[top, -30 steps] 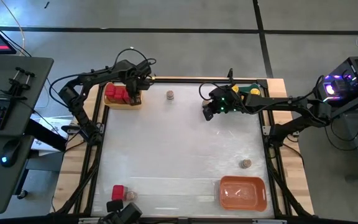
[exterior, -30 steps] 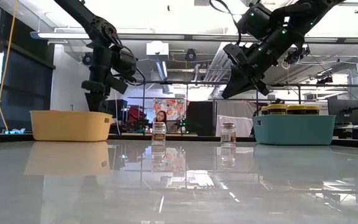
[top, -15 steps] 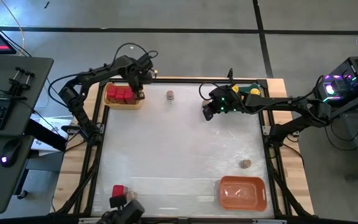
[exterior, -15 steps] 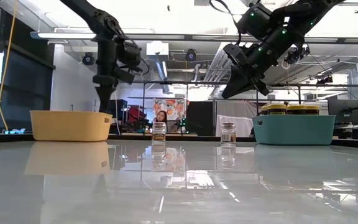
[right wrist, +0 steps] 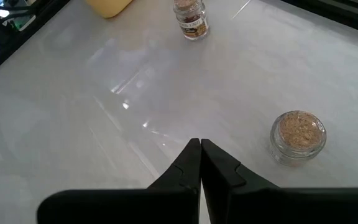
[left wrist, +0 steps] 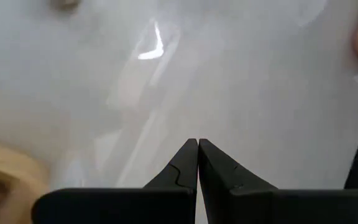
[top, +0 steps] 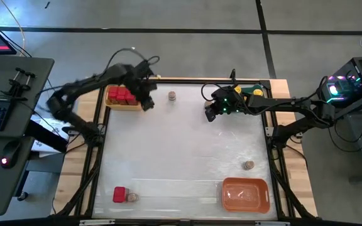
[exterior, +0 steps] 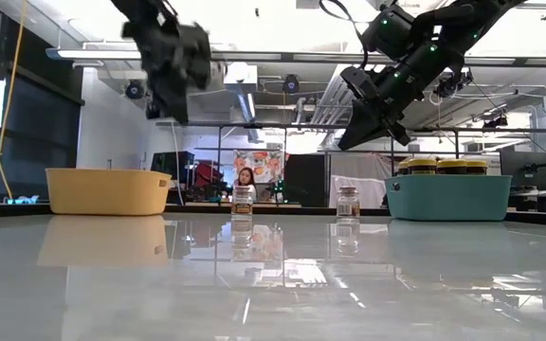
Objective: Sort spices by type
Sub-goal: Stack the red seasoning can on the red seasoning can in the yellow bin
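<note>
1. The left gripper (top: 148,104) hung shut and empty just off the inner edge of the yellow tray (top: 114,104), which held the red boxes (top: 122,95).
2. The right gripper (top: 210,115) hung shut and empty beside the teal tray (exterior: 448,198) of yellow-lidded jars (exterior: 441,167).
3. The nearest loose spice, a small grey-brown jar (top: 171,96) at the table's far edge, stood just beside the left gripper, toward the right arm; the left arm looked the nearer.
4. Other strays: a grey-brown jar (top: 248,165) near the orange tray (top: 246,194), and a red box (top: 119,195) touching a jar (top: 131,197) at the near left.
5. The right wrist view showed an upright labelled jar (right wrist: 191,18) and a corked jar (right wrist: 298,136); the overhead view showed neither detail.
</note>
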Action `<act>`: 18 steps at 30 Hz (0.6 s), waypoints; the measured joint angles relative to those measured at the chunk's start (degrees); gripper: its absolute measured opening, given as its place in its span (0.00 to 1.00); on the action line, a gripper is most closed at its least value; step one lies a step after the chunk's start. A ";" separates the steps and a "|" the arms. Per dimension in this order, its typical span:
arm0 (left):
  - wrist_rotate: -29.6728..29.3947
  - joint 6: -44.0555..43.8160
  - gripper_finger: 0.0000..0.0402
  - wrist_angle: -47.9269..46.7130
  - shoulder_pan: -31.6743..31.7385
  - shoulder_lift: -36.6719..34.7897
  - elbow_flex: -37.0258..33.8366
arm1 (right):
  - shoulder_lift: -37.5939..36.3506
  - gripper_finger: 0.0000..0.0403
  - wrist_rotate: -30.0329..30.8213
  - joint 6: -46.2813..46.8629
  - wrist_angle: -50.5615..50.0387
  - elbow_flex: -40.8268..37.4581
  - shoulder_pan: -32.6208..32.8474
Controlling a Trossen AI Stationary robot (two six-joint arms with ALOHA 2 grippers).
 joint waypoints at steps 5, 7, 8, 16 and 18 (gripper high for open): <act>-12.13 -18.26 0.00 4.93 -16.50 -14.39 -10.83 | 0.00 0.00 0.00 0.00 0.00 0.00 0.00; -16.94 -29.57 0.00 5.62 -25.09 -19.38 -15.09 | 0.00 0.00 -0.02 0.00 0.00 0.00 0.02; -19.04 -35.78 0.00 5.55 -29.70 -21.46 -17.06 | 0.00 0.00 -0.02 0.00 0.02 0.00 0.00; -24.68 -72.30 0.00 5.33 -62.82 -23.73 -22.67 | 0.00 0.00 -7.21 -1.72 1.58 -0.02 -0.02; -24.75 -75.78 0.00 5.60 -67.68 -22.13 -22.69 | 0.00 0.02 -9.95 1.38 1.64 -0.02 0.29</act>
